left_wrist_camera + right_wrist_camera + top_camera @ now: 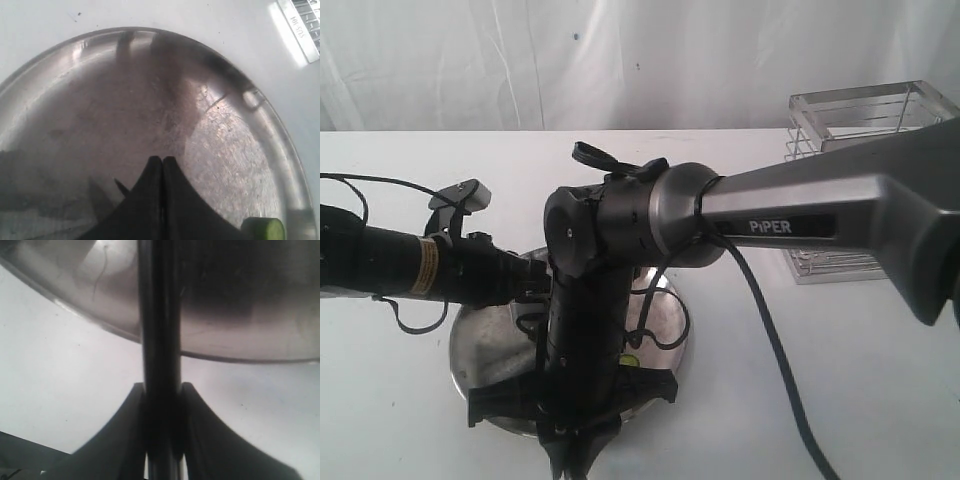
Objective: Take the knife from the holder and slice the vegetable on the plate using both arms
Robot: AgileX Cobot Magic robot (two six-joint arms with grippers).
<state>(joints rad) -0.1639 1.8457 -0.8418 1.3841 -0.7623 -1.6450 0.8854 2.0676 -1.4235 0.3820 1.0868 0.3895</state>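
The steel plate (470, 345) lies on the white table, centre-left. My right gripper (162, 386) is shut on the knife's black handle, and the knife (160, 315) runs from the jaws out over the plate's rim (225, 356). In the exterior view that arm (790, 215) reaches across and points down over the plate's near edge. My left gripper (163, 160) is shut on nothing, low over the plate (150, 90). The vegetable (265, 230), a dark green chunk with a pale cut face, lies on the plate just beside the left fingers. The right arm hides most of it in the exterior view.
The wire holder (865, 110) stands at the back right of the table, and its base (305, 22) shows past the plate's edge. A black cable (775, 360) hangs from the right arm across the table. The left arm (430, 268) comes in from the left.
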